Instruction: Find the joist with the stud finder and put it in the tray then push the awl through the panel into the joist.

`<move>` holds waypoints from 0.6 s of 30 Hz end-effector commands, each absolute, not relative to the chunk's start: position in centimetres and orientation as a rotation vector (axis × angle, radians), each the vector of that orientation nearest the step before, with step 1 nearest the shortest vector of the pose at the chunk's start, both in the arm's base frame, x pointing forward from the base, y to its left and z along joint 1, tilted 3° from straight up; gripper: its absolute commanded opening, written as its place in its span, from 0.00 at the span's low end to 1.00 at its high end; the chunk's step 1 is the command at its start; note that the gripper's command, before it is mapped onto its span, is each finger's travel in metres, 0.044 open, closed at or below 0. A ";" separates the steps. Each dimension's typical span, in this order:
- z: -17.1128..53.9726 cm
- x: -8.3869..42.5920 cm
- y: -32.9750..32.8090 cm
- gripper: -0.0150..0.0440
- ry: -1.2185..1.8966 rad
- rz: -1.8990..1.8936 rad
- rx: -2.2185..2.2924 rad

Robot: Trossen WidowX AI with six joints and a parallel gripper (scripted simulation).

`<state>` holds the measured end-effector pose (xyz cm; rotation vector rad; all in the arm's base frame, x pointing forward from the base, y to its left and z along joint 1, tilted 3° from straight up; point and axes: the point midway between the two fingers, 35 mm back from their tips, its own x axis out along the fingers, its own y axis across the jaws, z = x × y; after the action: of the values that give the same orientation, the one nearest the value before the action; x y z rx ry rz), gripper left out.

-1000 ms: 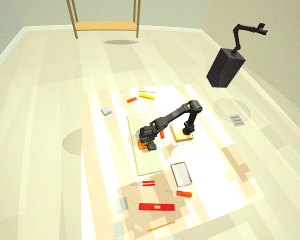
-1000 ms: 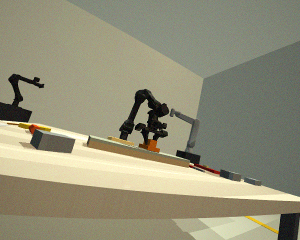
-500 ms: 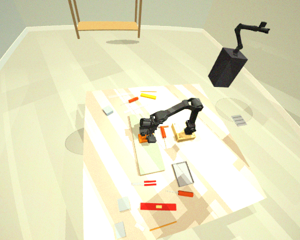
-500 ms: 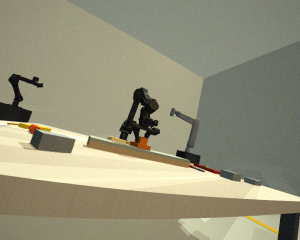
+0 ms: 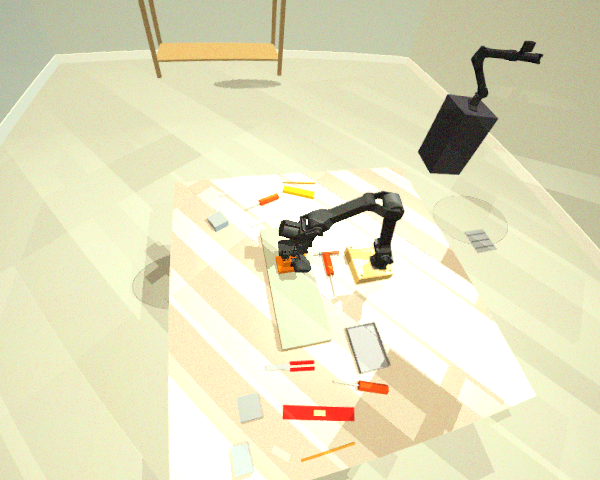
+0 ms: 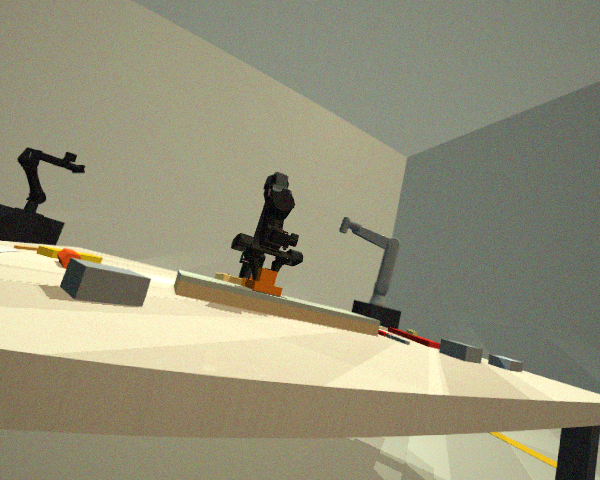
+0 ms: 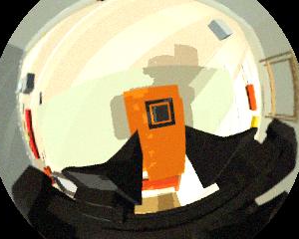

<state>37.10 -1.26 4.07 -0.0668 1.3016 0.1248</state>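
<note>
Step in hand, as judged: the scan for the joist. Your end effector [image 5: 292,260] [image 6: 264,271] [image 7: 157,127] was pinching the orange stud finder [image 5: 285,264] [image 6: 264,284] [image 7: 164,144] by its sides. The stud finder stood upright on the pale green panel [image 5: 293,311] [image 6: 290,308] [image 7: 80,115], apparently touching it. Its display [image 7: 160,114] was dark, which you could read as no joist at that spot.

The tray [image 5: 367,348] [image 7: 66,183] lay apart from the panel, the stud finder not in it. You could not say for certain which tool was the awl.

Next move, as judged: you needed to slide the stud finder lightly and level along the panel, watching the display for a change, and fix the joist's position before going to the tray. A guess here risked spending your only hole off the joist.
</note>
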 end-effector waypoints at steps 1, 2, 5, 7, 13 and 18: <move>4.0 37.3 -2.8 0.25 1.303 0.126 -0.069; 4.0 37.4 -3.2 0.25 1.303 0.125 -0.069; 4.0 37.5 -4.3 0.25 1.303 0.125 -0.070; 4.0 37.6 -5.0 0.25 1.303 0.124 -0.070; 4.0 37.9 -7.2 0.25 1.303 0.123 -0.072; 3.9 38.1 -9.0 0.25 1.303 0.122 -0.073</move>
<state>37.96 -7.79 3.97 -0.0712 1.3016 0.1222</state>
